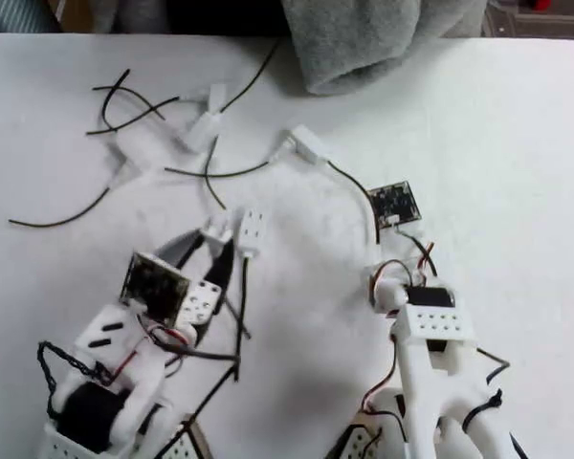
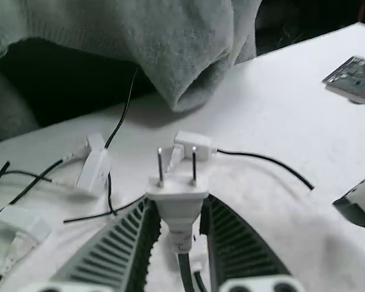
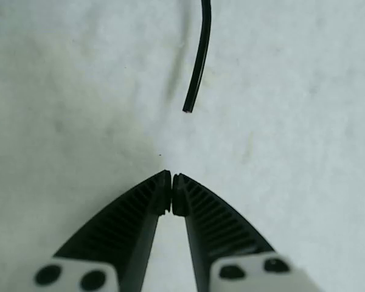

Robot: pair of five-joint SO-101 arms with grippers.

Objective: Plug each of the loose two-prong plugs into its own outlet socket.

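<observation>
The left gripper (image 2: 179, 210) was clamped on a plug (image 2: 175, 190) by its body, prongs free, pointing past a socket (image 2: 193, 145) below it on the table (image 2: 304, 121). It looked light, hard and likely slick; its cord (image 2: 184, 271) might tug. The right gripper (image 3: 171, 193) sat closed, empty.

- Two hands: the left hand (image 2: 178, 207) and the right hand (image 3: 171, 194).
- One two-prong plug (image 2: 176, 191).
- One white socket block (image 1: 252, 231).
- Three more white wire-end pieces (image 1: 311, 145) in the frame's upper half; plug or socket unclear.
- One grey cloth (image 1: 364, 38).
- One table (image 1: 517, 143).
</observation>
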